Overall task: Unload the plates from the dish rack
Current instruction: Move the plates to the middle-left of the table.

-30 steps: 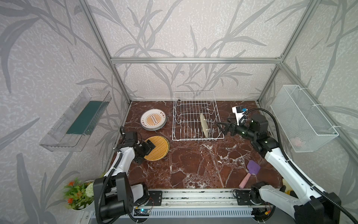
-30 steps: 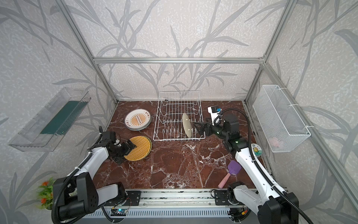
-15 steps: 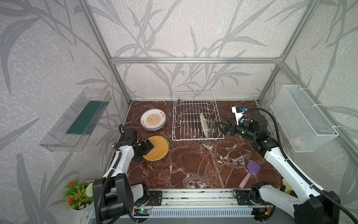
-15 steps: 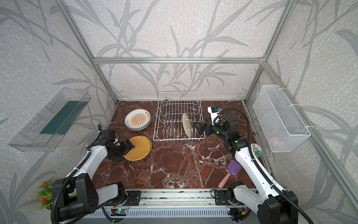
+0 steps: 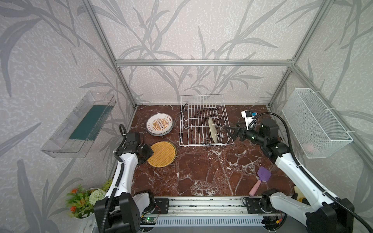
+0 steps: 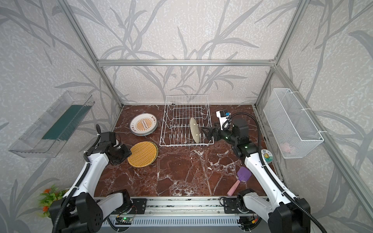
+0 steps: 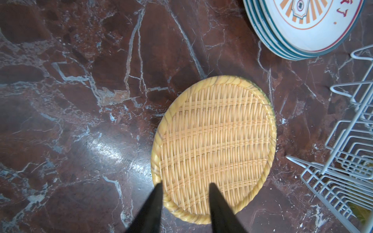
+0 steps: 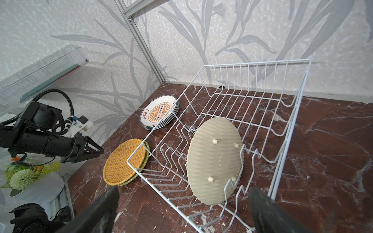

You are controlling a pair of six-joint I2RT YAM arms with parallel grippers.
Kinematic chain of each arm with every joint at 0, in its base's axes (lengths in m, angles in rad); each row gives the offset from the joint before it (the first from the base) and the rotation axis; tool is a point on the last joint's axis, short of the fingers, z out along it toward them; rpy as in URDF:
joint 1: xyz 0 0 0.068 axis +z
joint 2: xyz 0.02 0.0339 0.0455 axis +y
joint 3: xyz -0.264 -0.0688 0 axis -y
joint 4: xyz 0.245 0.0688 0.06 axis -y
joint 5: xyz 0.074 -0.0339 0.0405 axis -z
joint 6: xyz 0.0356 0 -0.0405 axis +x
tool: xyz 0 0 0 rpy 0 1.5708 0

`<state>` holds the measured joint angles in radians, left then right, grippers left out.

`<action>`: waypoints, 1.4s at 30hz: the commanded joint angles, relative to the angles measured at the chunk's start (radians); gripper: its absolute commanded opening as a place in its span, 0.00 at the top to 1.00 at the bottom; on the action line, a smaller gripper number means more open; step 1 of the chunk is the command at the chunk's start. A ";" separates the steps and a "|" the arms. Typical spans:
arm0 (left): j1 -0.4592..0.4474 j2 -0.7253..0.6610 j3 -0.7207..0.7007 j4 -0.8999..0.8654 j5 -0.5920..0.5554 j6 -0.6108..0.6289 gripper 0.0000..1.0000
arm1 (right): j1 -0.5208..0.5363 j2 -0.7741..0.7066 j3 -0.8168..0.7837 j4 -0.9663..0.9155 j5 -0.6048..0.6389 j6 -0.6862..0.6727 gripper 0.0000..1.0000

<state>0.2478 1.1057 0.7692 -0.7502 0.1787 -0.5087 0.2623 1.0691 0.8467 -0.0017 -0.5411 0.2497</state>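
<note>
The right gripper [image 5: 229, 132] is spread wide and holds nothing. In both top views it sits right of centre, at the right-hand side of the dish rack [image 5: 193, 121], with its tips aimed toward the frame's left. Just past them is the last plate [image 5: 213, 130], the only one left in the rack. It is a pale, wavy-ribbed disc standing on edge between the tines in the rack's lower right part, and the right wrist view shows its underside with small feet. The jaws look lined up with it but have not reached it, so I judge this pick to be in its approach. The left gripper [image 7: 184, 188] is at the lower left of the top views. Its jaws stand only a narrow gap apart and grasp nothing, and its tips hang by the near rim of the yellow woven plates [image 5: 161, 154], apparently not touching them. Those plates lie flat on the worktop [image 5: 201, 171], one on another, with a second rim showing under the top one. They sit just outside the rack's lower left corner. Above them in the frame, beside the rack's left side, the white sunburst plates [image 5: 160, 124] are stacked face up, with several rims showing at the edge. The unloading looks nearly complete. What is left is to close on the standing plate, lift it clear of the tines and lay it on the worktop, probably with the woven ones.
</note>
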 commanded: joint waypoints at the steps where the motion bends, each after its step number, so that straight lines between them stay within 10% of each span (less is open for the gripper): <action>1: 0.003 -0.012 -0.012 -0.050 -0.121 -0.040 0.82 | 0.005 -0.003 0.006 0.020 -0.010 0.003 0.01; 4: 0.004 -0.044 -0.036 -0.029 -0.192 -0.069 1.00 | 0.005 -0.009 0.005 0.011 -0.007 -0.001 0.01; 27: 0.004 0.146 -0.081 0.117 -0.048 -0.079 1.00 | 0.005 -0.031 -0.006 0.023 -0.007 -0.002 0.01; 36: 0.002 0.013 0.014 0.012 -0.139 -0.043 1.00 | 0.005 -0.031 -0.006 0.008 0.001 -0.008 0.01; 42: -0.043 -0.099 0.135 0.095 0.051 0.010 0.91 | 0.005 -0.032 0.005 -0.034 0.037 -0.021 0.01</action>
<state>0.2310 1.0348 0.8459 -0.6838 0.1406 -0.5320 0.2623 1.0584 0.8467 -0.0139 -0.5240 0.2420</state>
